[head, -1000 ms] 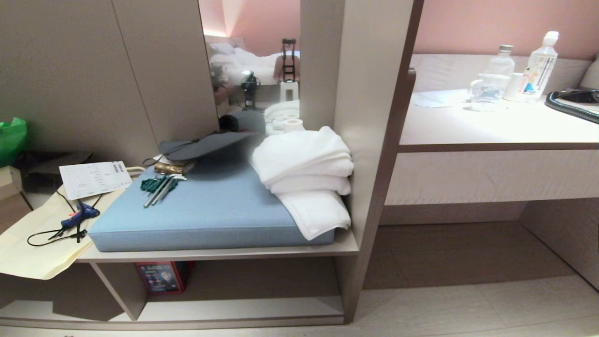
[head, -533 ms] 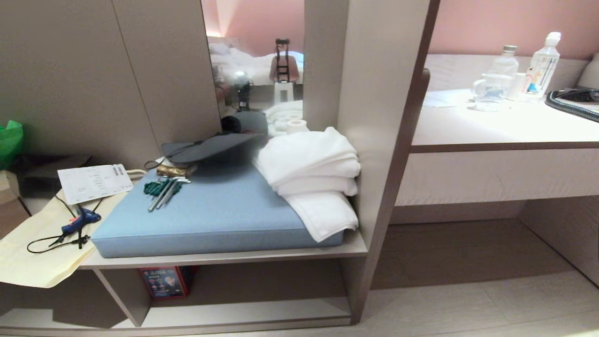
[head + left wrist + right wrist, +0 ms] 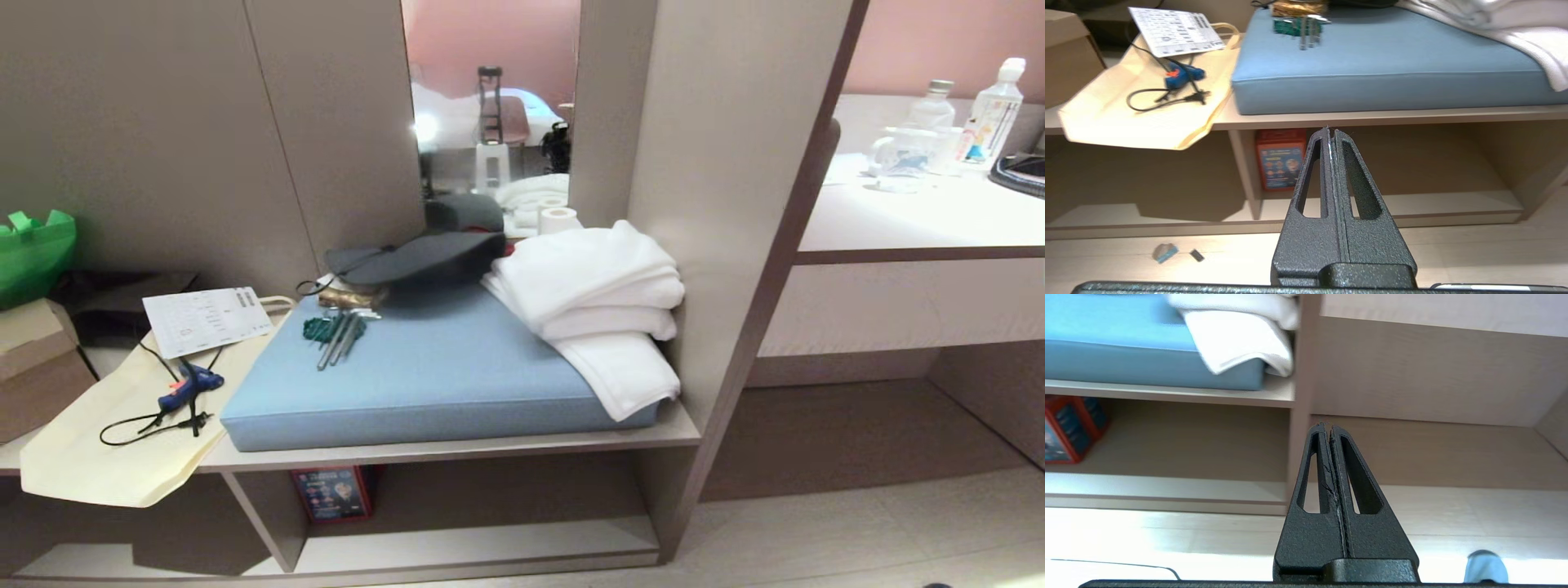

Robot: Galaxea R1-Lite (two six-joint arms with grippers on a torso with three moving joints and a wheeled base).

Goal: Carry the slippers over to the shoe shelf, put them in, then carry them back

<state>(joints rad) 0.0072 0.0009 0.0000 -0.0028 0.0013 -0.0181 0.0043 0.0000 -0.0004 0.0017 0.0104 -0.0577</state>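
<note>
**Both jaws clenched, holding nothing, facing the shelf**

My arms are out of the head view. Each wrist view shows my fingers pointing level and low toward the shelf (image 3: 457, 447), above the pale floor.

My left gripper (image 3: 1331, 132) sits at the centre of its frame, tips in front of the shelf's top board, just right of the divider (image 3: 1245, 171) and the red box (image 3: 1280, 159) in the compartment behind. My right gripper (image 3: 1327, 426) sits at its frame's centre, tips lined up with the shelf's end panel (image 3: 1300, 428).

Of the slippers, I see only a blue-grey rounded thing at the lower right edge of the right wrist frame (image 3: 1485, 565), on the floor beside my right jaws (I cannot tell for sure that it is one). Both visible compartments hold no slipper.

Both pairs of jaws are pressed together, gripping nothing and touching nothing.

On the top board lie a blue cushion (image 3: 441, 367) and white towels (image 3: 600, 302).
</note>
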